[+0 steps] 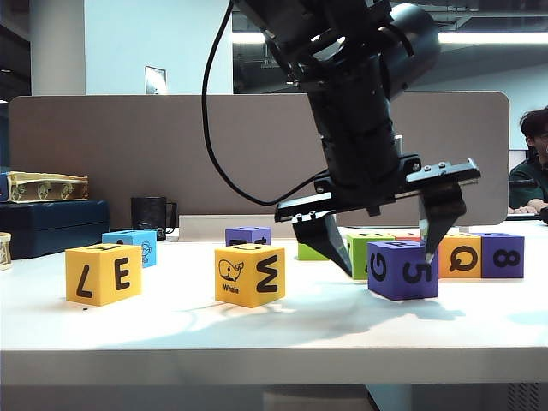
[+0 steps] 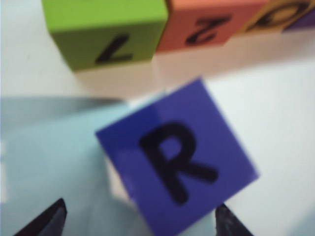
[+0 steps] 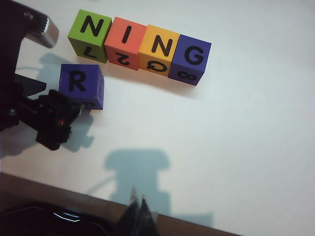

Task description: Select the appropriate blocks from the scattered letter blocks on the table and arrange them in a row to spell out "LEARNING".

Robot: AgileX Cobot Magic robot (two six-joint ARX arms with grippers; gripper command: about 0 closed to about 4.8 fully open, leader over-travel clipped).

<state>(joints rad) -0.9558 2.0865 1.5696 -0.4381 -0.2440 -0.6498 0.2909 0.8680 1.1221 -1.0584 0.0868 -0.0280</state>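
The left end effector (image 1: 385, 233) hangs over the purple block (image 1: 402, 269) with its two dark fingers spread wide, one on each side of the cube and not pinching it. From above, that block (image 3: 81, 85) shows "R" on top; it sits skewed, its edges turned out of line with the row (image 3: 140, 46) just beyond it and apart from it. Its front faces read "G" and "5". The row runs straight along the white tabletop (image 3: 236, 128), face to face: green "N" with "7" on its side, red-orange "I" with "2", orange "N" with "Q", purple "G" with "8". Farther left stand a yellow block (image 1: 103, 273) reading "7" and "E", a blue block (image 1: 131, 244) behind it, a yellow whale block (image 1: 250, 274) marked "W" and "Whale", and another purple block (image 1: 247, 235) at the back. The right end effector (image 3: 139, 216) hovers near the tabletop's edge, its fingertips pressed together on nothing.
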